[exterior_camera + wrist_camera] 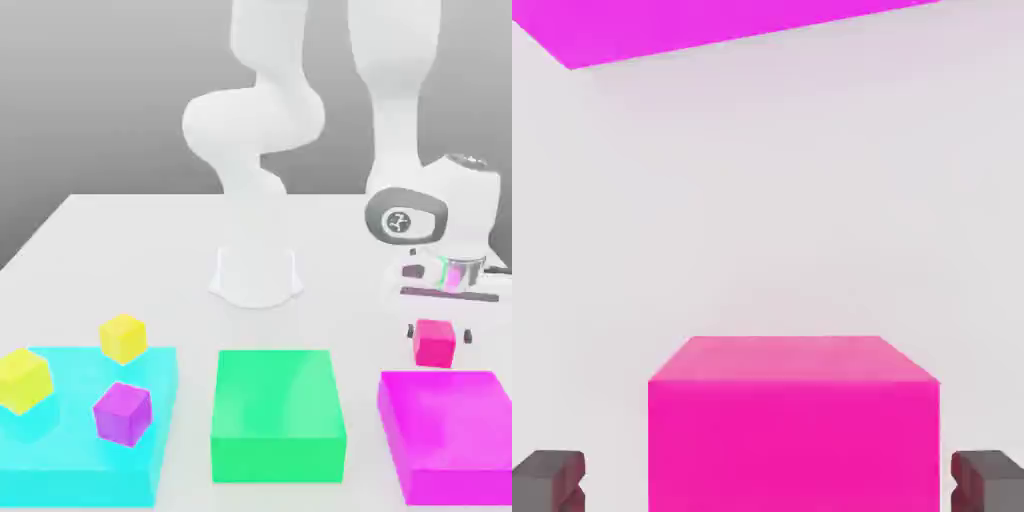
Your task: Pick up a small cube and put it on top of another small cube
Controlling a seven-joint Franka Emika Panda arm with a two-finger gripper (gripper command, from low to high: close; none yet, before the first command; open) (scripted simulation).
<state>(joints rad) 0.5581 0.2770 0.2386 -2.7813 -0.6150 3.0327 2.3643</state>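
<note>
In the exterior view we find the hot-pink cube (434, 343) in the lower right of the frame, just beyond the near magenta block (450, 432), with the gripper (439, 334) reaching down over it. One dark fingertip stands to each side, and we see a little pale gap between each of them and the cube, so we call the grip wide and empty. The purple cube (123, 414) and two yellow cubes (123, 339) lie at the lower left, around the cyan block (85, 485); which of them is meant to carry ours we cannot tell. In the hand view the pink cube sits between the two fingertips, its near face squared up to them, with clear space on both sides and no contact. We judge it light, stiff and plain-sided, unlikely to dent or break, though smooth faces might slip if we pinched too high or near an edge. We would take it by the two opposite side faces, pads flat and centred, around mid-height, with a modest squeeze. Closing evenly matters, since a finger that touches first could nudge so small a cube or twist it askew.
</note>
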